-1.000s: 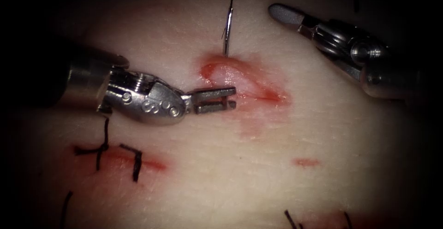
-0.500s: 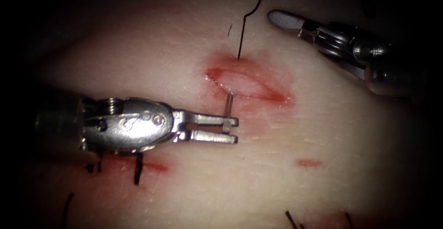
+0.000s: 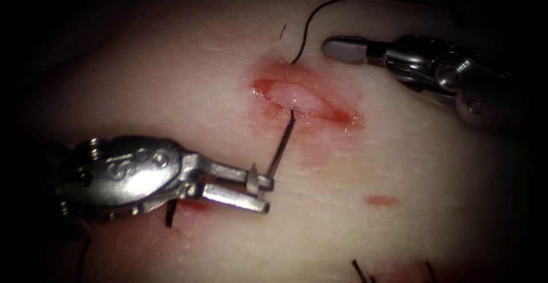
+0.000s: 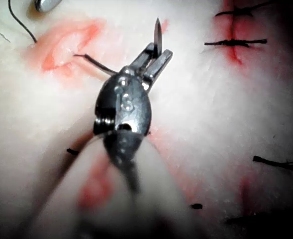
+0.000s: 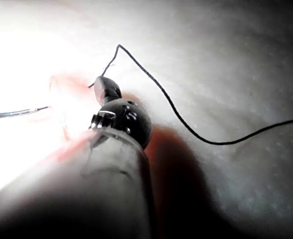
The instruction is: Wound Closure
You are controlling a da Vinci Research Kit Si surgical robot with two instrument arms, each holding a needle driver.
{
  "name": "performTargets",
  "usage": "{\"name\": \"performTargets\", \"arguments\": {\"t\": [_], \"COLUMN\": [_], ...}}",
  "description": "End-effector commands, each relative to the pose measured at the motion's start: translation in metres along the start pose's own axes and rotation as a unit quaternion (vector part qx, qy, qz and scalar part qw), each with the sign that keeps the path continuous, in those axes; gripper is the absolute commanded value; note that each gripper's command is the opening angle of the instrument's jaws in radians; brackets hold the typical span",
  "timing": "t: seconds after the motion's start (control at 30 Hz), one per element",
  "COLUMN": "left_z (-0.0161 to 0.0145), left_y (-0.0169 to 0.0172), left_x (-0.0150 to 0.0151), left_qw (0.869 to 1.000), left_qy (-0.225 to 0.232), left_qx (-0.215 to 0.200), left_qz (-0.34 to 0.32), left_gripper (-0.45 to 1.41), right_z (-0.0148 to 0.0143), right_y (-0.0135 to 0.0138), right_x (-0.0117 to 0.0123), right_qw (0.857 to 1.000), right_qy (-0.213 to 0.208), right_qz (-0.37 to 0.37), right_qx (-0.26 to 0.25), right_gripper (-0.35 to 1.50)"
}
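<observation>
While its jaws clamp the needle (image 3: pixel 281 144) near the tip, the left tool (image 3: pixel 258 187) sits left of the cut (image 3: pixel 302 97), needle body emerging from the cut's near lip; thread (image 3: pixel 319 12) enters beyond it; the right tool (image 3: pixel 342 49), closed and empty, lies right of it

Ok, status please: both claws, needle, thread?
Left claw shut on needle near its tip. Thread trails from needle into cut and out its far side. Right claw shut, holds nothing.
</observation>
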Motion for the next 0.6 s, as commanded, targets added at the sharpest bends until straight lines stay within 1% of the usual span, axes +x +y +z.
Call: {"name": "performTargets", "arguments": {"t": [0.03,0.1,0.2,0.23,0.3,0.33,0.37,0.4,0.43,0.47,0.6], "left_z": [0.0004,0.0002,-0.0002,-0.0004,-0.0007,-0.0009,-0.0011,-0.0013,-0.0015,-0.002,-0.0028], "left_y": [-0.0002,-0.0003,-0.0007,-0.0009,-0.0014,-0.0016,-0.0019,-0.0022,-0.0024,-0.0028,-0.0039], "left_x": [-0.0002,0.0005,0.0016,0.0019,0.0028,0.0033,0.0037,0.0043,0.0048,0.0058,0.0079], "left_qw": [1.0,1.0,0.998,0.997,0.993,0.991,0.989,0.986,0.984,0.978,0.965], "left_qy": [0.0,-0.001,-0.004,-0.007,-0.005,-0.006,-0.004,0.0,0.002,0.009,-0.001], "left_qx": [0.004,0.013,0.038,0.049,0.074,0.084,0.095,0.107,0.113,0.13,0.156], "left_qz": [-0.004,0.013,0.045,0.057,0.087,0.101,0.112,0.125,0.136,0.163,0.209], "left_gripper": [-0.45,-0.45,-0.45,-0.45,-0.45,-0.45,-0.45,-0.45,-0.45,-0.45,-0.45], "right_z": [0.0008,0.0007,0.0005,0.0005,0.0003,0.0002,0.0001,0.0,-0.0001,-0.0004,-0.0008], "right_y": [0.0001,0.0001,-0.0002,-0.0003,-0.0007,-0.0009,-0.0012,-0.0016,-0.0019,-0.0026,-0.0039], "right_x": [0.0004,0.0004,0.0005,0.0006,0.0009,0.001,0.0012,0.0015,0.0016,0.002,0.003], "right_qw": [1.0,1.0,1.0,1.0,1.0,1.0,1.0,0.999,0.999,0.999,0.998], "right_qy": [0.006,0.014,0.015,0.015,0.013,0.012,0.011,0.009,0.007,0.003,-0.003], "right_qz": [-0.001,-0.001,0.009,0.013,0.018,0.02,0.022,0.024,0.029,0.032,0.043], "right_qx": [0.004,0.008,0.011,0.012,0.015,0.017,0.018,0.021,0.024,0.032,0.047], "right_gripper": [-0.35,-0.35,-0.35,-0.23,0.44,0.63,0.76,0.84,0.84,0.86,1.01]}}
